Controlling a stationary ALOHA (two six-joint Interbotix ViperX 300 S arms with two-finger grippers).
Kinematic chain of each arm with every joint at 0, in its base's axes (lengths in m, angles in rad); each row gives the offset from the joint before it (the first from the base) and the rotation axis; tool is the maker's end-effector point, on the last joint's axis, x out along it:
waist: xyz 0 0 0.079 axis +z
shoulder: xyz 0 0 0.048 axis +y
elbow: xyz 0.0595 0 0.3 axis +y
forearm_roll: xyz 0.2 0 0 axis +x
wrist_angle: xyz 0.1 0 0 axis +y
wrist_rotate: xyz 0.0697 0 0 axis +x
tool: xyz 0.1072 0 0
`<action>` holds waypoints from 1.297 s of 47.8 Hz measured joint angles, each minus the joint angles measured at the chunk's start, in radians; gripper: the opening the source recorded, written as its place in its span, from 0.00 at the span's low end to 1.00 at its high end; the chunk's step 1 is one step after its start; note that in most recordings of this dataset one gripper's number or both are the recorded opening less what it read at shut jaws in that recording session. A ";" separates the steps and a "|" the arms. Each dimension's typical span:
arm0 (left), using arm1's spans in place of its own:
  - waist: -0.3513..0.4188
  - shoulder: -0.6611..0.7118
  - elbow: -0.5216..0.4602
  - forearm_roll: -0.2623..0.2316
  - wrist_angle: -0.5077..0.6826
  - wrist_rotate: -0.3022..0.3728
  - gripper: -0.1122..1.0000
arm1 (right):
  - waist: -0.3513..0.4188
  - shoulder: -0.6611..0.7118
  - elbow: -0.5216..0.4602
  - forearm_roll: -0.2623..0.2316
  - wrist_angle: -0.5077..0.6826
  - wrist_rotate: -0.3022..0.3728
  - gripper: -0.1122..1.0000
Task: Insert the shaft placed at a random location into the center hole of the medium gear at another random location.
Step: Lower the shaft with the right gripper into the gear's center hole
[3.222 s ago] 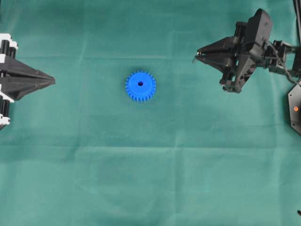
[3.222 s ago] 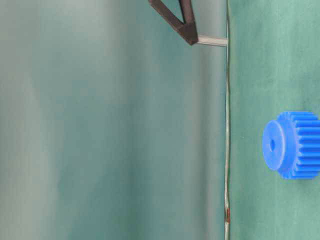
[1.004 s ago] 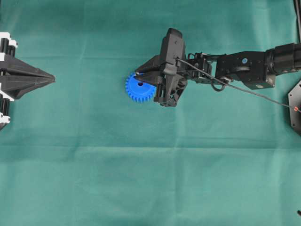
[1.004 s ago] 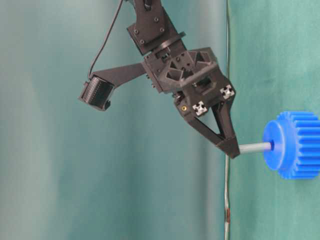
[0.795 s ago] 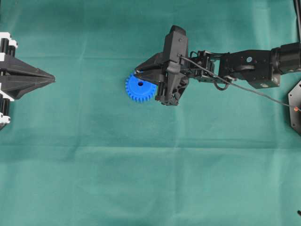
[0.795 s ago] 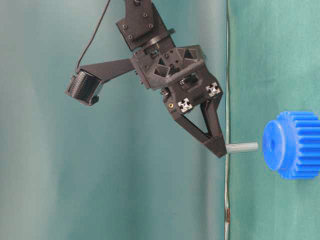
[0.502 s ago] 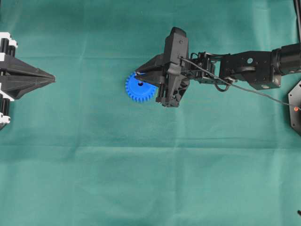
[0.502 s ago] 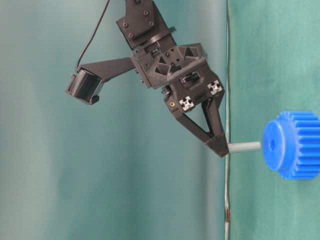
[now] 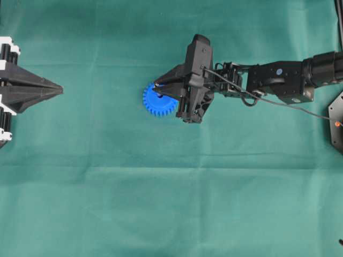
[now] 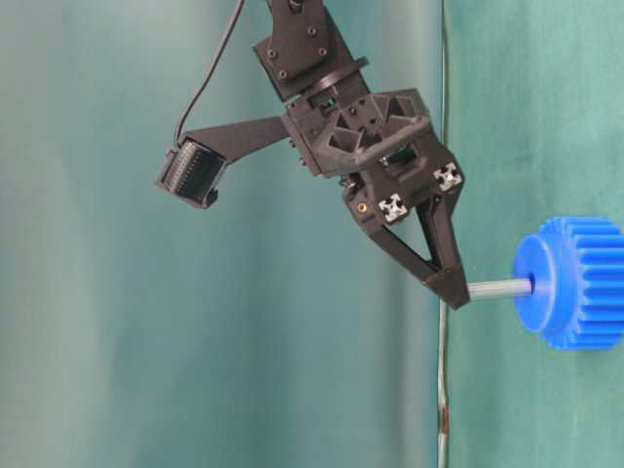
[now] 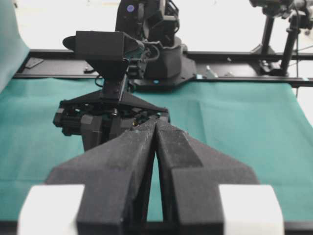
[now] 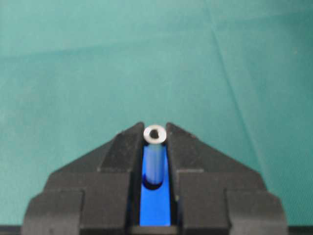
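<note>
Table-level view: right gripper [image 10: 453, 291] clamps the shaft [image 10: 499, 288], whose tip meets the gear's [image 10: 575, 283] hole; left gripper [image 9: 58, 91], at nine o'clock, closed.

Bright blue medium gear [image 10: 575, 283] at the black right gripper's [image 10: 450, 289] tips, silvery-grey shaft [image 10: 497, 288] between them, plain green cloth [image 9: 161, 203] beneath

My right gripper [image 10: 456, 292] carried from the table's far right edge to above the medium gear [image 10: 575, 283], the shaft [image 10: 499, 288] lifted clear a moment ago, tip now lowered back to the center hole [image 10: 531, 285]
</note>
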 measured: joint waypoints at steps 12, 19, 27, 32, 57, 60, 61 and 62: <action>-0.002 0.000 0.000 0.000 0.000 0.000 0.10 | 0.002 -0.009 0.008 0.000 -0.006 0.000 0.22; 0.000 0.000 0.000 0.000 0.000 0.000 0.10 | 0.002 -0.023 0.021 0.000 -0.035 0.000 0.22; -0.002 0.000 0.000 0.000 -0.002 0.000 0.10 | 0.002 -0.023 0.025 0.000 -0.043 0.000 0.22; 0.000 0.002 0.000 0.000 0.000 0.000 0.10 | 0.000 -0.021 0.026 0.000 -0.044 0.000 0.22; 0.000 0.000 0.000 0.000 0.000 0.000 0.10 | 0.003 0.015 0.031 0.002 -0.064 0.000 0.22; 0.000 0.000 0.000 0.000 0.000 0.000 0.10 | 0.003 0.018 0.031 0.002 -0.066 0.000 0.22; 0.000 0.002 0.000 -0.002 0.000 0.000 0.10 | 0.003 0.021 0.031 0.002 -0.066 0.000 0.22; 0.000 0.002 0.000 0.000 0.000 0.000 0.10 | 0.005 0.021 0.031 0.002 -0.069 0.000 0.22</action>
